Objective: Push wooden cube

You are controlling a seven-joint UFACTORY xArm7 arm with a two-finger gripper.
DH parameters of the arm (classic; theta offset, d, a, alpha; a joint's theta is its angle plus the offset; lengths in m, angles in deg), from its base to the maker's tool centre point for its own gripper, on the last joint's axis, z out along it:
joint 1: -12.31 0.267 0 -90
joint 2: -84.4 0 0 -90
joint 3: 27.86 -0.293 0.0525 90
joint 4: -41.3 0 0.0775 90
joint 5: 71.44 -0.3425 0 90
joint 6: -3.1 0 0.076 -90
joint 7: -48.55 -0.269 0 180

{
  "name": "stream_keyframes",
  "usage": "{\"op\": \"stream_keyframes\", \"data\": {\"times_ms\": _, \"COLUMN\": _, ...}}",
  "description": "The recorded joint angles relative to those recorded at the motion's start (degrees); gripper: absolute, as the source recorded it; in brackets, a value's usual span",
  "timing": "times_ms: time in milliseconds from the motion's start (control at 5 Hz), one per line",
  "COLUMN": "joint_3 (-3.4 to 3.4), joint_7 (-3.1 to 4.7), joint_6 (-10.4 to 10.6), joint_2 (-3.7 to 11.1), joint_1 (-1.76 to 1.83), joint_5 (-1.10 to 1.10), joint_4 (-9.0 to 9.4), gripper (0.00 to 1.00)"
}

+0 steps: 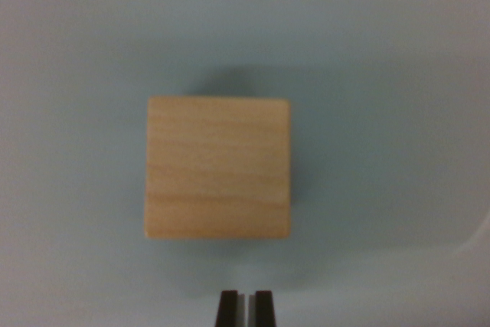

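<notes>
A light wooden cube with horizontal grain lies in the middle of the wrist view on a pale grey-blue surface. I see it from straight above, its top face square to the picture. My gripper shows at the bottom edge as two dark fingertips pressed close together, shut on nothing. The tips sit just below the cube's near edge, a little toward the wrist view's right of its middle, with a narrow strip of bare surface between them and the cube.
The pale grey-blue surface runs to every edge of the picture. A soft shadow falls around the cube, darkest above it and on its right side. No other objects are in view.
</notes>
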Motion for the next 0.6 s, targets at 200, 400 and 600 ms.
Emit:
{"op": "stream_keyframes", "data": {"times_ms": 200, "joint_3": 0.00, "joint_7": 0.00, "joint_6": 0.00, "joint_2": 0.00, "joint_1": 0.00, "joint_5": 0.00, "joint_4": 0.00, "gripper": 0.00}}
{"op": "stream_keyframes", "data": {"times_ms": 400, "joint_3": 0.20, "joint_7": 0.05, "joint_6": 1.37, "joint_2": -0.19, "joint_1": -0.26, "joint_5": 0.28, "joint_4": 1.40, "gripper": 0.00}}
{"op": "stream_keyframes", "data": {"times_ms": 600, "joint_3": 0.20, "joint_7": 0.05, "joint_6": 1.37, "joint_2": -0.19, "joint_1": -0.26, "joint_5": 0.28, "joint_4": 1.40, "gripper": 0.00}}
